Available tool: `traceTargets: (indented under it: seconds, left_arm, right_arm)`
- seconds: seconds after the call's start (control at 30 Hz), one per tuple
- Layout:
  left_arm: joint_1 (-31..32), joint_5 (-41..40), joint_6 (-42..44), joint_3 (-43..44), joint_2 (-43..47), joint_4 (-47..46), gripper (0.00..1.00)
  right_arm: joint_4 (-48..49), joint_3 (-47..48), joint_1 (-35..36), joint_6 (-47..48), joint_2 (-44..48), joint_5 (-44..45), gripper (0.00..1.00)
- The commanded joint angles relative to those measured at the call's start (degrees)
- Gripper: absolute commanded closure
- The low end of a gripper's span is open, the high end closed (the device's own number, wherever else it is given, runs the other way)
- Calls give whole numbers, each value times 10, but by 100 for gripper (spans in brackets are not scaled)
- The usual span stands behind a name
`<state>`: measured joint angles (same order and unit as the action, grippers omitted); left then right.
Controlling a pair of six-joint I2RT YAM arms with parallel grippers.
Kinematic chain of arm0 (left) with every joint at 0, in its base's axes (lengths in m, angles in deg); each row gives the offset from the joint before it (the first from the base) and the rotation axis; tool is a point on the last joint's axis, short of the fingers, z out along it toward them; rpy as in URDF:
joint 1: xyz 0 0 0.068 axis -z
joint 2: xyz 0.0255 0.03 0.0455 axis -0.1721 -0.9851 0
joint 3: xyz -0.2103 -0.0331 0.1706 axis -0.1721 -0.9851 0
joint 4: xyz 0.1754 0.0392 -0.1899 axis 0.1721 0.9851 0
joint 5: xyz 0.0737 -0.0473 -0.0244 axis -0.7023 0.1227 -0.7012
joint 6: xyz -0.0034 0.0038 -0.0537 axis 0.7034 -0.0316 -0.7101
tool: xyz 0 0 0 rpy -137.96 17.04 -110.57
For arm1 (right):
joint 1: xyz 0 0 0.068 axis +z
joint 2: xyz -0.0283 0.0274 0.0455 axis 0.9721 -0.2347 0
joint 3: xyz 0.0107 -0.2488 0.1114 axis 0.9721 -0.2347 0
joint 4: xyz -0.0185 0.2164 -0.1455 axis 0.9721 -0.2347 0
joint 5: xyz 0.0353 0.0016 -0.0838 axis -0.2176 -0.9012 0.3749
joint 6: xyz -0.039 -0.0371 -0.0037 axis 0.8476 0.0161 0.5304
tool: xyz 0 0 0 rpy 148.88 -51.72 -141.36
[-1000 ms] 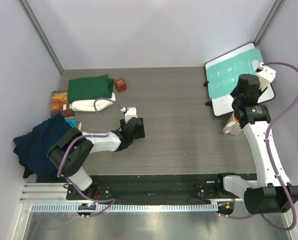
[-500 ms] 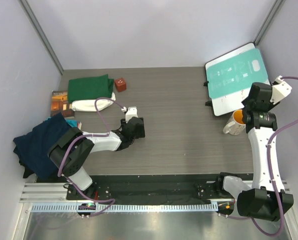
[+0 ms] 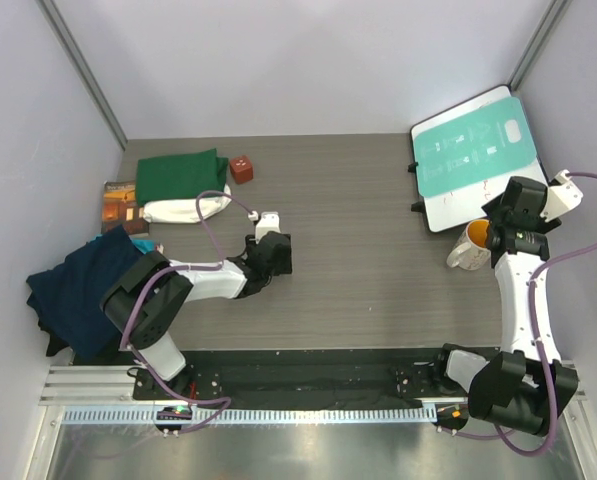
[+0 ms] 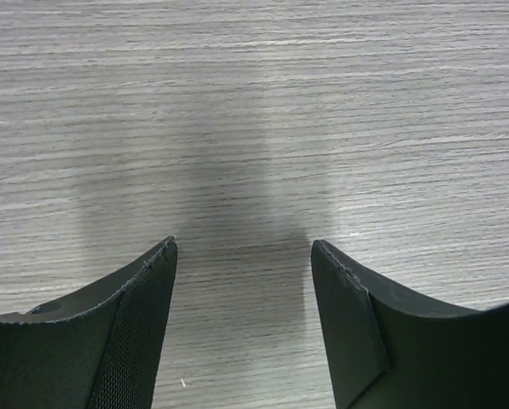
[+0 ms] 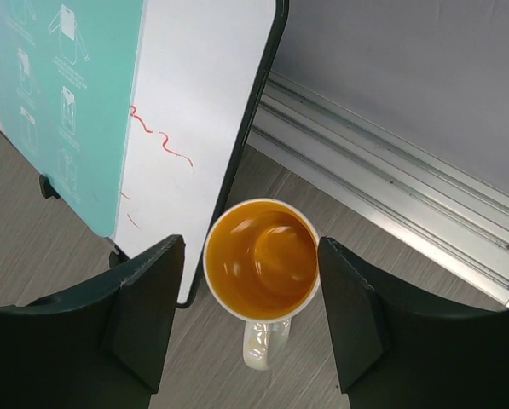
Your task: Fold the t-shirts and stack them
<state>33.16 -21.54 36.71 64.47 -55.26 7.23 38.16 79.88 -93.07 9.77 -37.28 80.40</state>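
Top external: right end effector (image 5: 250,245) has swung off board (image 3: 468,150), now above mug (image 5: 261,256), jaws wide, empty. Left end effector (image 4: 241,247) open over counter (image 3: 358,240). Green t-shirt (image 3: 181,174) and white t-shirt (image 3: 185,209) folded far-left; navy t-shirt (image 3: 78,285) crumpled near-left, next job.

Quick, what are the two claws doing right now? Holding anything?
Left gripper: open, empty, bare table beneath.
Right gripper: open, gripping nothing; the mug shows between its fingers.
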Motion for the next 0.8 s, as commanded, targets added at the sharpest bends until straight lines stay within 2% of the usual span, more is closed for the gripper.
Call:
traceTargets:
  seconds: [0.0, 0.07, 0.2, 0.4, 0.53, 0.77]
  left_arm:
    - [-2, 22, 6, 15, -20, 36, 35]
    - [-2, 25, 9, 20, -27, 41, 35]
    - [-2, 33, 13, 34, -38, 49, 36]
    - [-1, 45, 23, 53, -54, 61, 36]
    - [-2, 50, 37, 67, -65, 70, 36]
    - [-2, 53, 41, 87, -78, 87, 38]
  right_arm:
    - [65, -14, -13, -15, 18, -18, 25]
    - [96, -32, -15, -16, 28, -16, 20]
    - [125, -66, -26, -25, 30, -6, 22]
    - [191, -102, -81, -67, 9, -73, 21]
    - [272, -127, -102, -85, -2, -104, 21]
    - [349, -126, -110, -122, -104, -176, 21]
